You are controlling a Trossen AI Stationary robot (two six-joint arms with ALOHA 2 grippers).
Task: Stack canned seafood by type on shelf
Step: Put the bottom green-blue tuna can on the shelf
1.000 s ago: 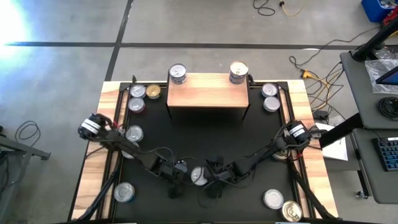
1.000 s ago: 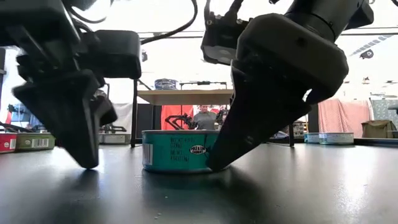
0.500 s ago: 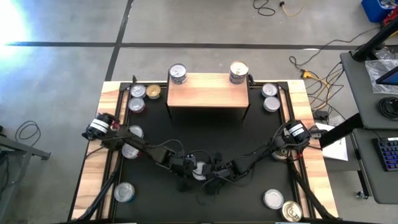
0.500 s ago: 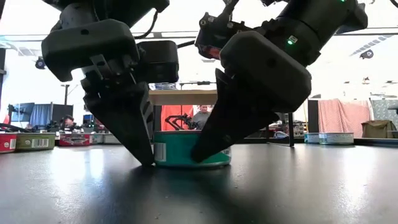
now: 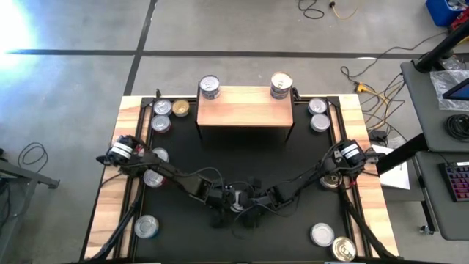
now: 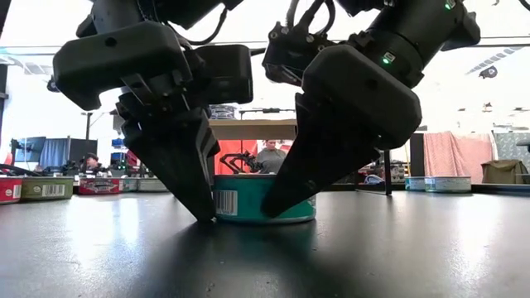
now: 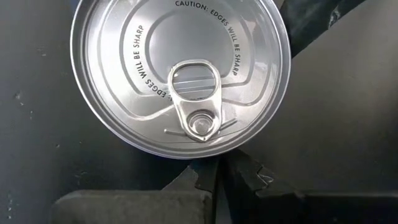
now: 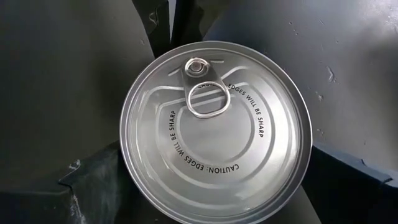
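**Between two grippers: a teal tin braced at the mat's near edge**

Directly under both wrists, near the front middle of the black mat [image 5: 242,158], sits one tin [image 6: 263,199] with a teal side label and a barcode. The left gripper [image 6: 197,194] has its fingers pressed fully together, their tips down at the mat and touching the tin's side wall; it holds nothing. I judge it serves as a stop, or a pusher, so the tin cannot slide away. The right gripper [image 6: 286,194] stands spread as wide as it goes, one finger slanting down against the tin's other side, the tin lying between its two dark fingers in the right wrist view. That stance suits a grasp about to be made across the tin's width; it is not yet clamped.

The tin is short and round, its lid [image 8: 216,130] bright brushed silver with pressed concentric rings, a pull tab and embossed warning lettering. The mat is matte and dark, faintly mirror-like at table height.

Well beyond both grippers stands the shelf [image 5: 245,106], pale wood on thin black legs, with a stack of tins at each far corner. Other tins lie scattered at the mat's sides
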